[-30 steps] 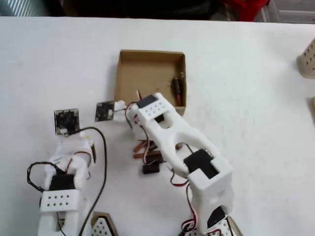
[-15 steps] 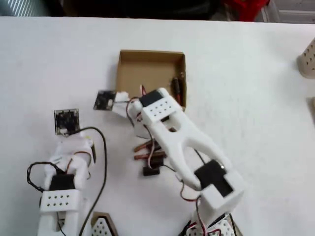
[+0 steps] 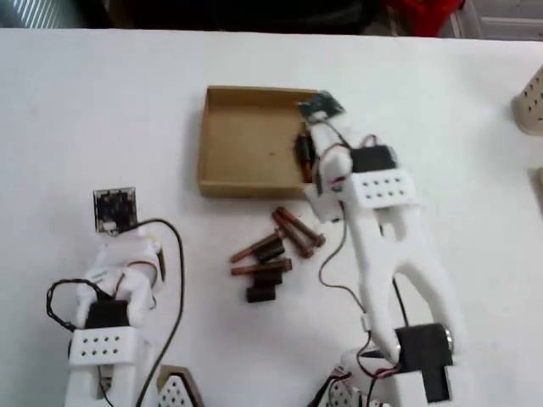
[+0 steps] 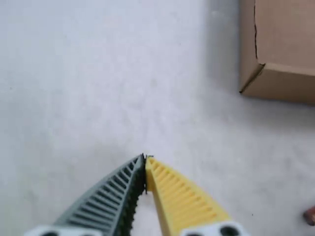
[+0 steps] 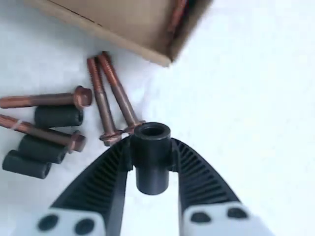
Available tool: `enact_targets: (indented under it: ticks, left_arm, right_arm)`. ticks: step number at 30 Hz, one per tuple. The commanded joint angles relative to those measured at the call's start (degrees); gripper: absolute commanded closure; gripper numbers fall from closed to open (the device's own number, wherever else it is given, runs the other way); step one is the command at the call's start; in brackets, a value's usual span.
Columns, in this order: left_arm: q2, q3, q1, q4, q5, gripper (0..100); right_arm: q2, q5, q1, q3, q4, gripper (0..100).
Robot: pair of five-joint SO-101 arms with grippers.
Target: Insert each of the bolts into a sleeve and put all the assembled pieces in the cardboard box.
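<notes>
Right pincer (image 5: pixel 151 142) clamps a black sleeve (image 5: pixel 151 169) upright between its jaws, just off the cardboard box (image 5: pixel 147 51) corner, two loose bolts (image 5: pixel 119 93) close by. Left pincer (image 4: pixel 145 160) is closed, empty, over the worktop (image 4: pixel 74 73) near that box.

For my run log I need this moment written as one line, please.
right gripper: shut on sleeve | left gripper: shut, empty | table: four bolts, three sleeves | cardboard box: one assembled piece
</notes>
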Motion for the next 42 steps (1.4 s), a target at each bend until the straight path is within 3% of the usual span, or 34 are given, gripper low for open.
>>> enact_targets:
  ticks: [1, 8, 11, 17, 25, 32, 36, 40, 42]
  left_arm:
    - [-0.9, -0.4, -0.2, -1.2, -0.3, 97]
    - [-0.9, -0.4, -0.2, -1.2, -0.3, 97]
    - [-0.9, -0.4, -0.2, -1.1, -0.2, 97]
    - [-0.7, -2.5, 0.3, 0.9, -0.1, 97]
    - [3.1, -24.3, 13.4, 24.2, 0.1, 97]
    - [30.6, -43.7, 31.2, 33.8, 4.3, 97]
    - [44.4, -48.4, 40.0, 29.4, 4.1, 97]
    - [52.0, -49.0, 41.7, 17.8, 3.7, 97]
    - [54.8, -49.1, 41.7, 13.9, -1.1, 97]
  right_arm:
    - [-9.5, -1.0, 8.6, 11.6, -6.3, 98.1]
    - [-20.9, -1.2, 11.7, 30.8, -19.6, 98.1]
    - [-23.1, -5.9, 12.2, 36.8, -25.3, 98.1]
    - [-24.7, -8.8, 19.6, 43.1, -35.2, 98.1]
    - [-24.7, -8.8, 26.5, 43.2, -35.5, 98.1]
    - [-24.1, -8.8, 26.7, 43.4, -37.3, 98.1]
    - [-24.6, -8.4, 26.8, 44.3, -37.4, 98.1]
    - [-24.4, -8.3, 26.7, 44.3, -37.4, 98.1]
    - [-24.1, -8.3, 26.7, 44.4, -38.3, 98.1]
